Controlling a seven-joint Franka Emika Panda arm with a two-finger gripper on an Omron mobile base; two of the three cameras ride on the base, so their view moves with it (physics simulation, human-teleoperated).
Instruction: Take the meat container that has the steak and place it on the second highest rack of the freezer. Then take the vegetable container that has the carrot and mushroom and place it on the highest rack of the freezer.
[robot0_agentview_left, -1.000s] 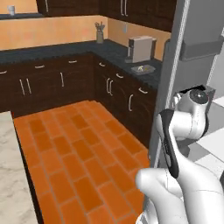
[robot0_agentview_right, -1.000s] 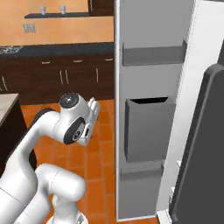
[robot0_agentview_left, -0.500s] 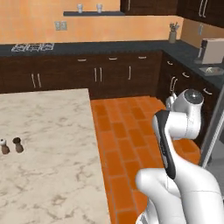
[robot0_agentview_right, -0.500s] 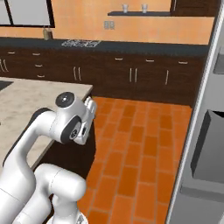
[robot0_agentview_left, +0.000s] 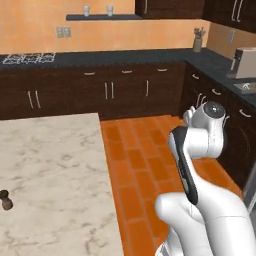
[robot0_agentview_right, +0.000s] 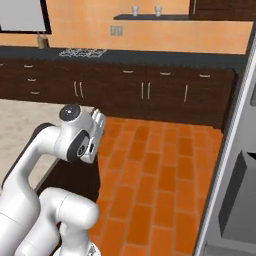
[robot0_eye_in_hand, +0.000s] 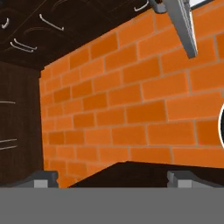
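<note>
Seemingly the fetch step, with no container in hand: jaws spread wide, gripping nothing, aimed down at the orange tile floor (robot0_eye_in_hand: 131, 100). Freezer (robot0_agentview_right: 235, 190) open at 3 o'clock, marble tabletop (robot0_agentview_left: 50, 175) at 9 o'clock. Meat container's place: cannot tell. Next, probably: drive to the dark counter, then reach over.

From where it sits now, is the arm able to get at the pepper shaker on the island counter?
Probably not without moving. The shaker stands at the far left of the marble counter, while the open end effector hangs over the orange floor beside the counter, aimed down and away. Nothing blocks the way; the stretch looks too long.
</note>
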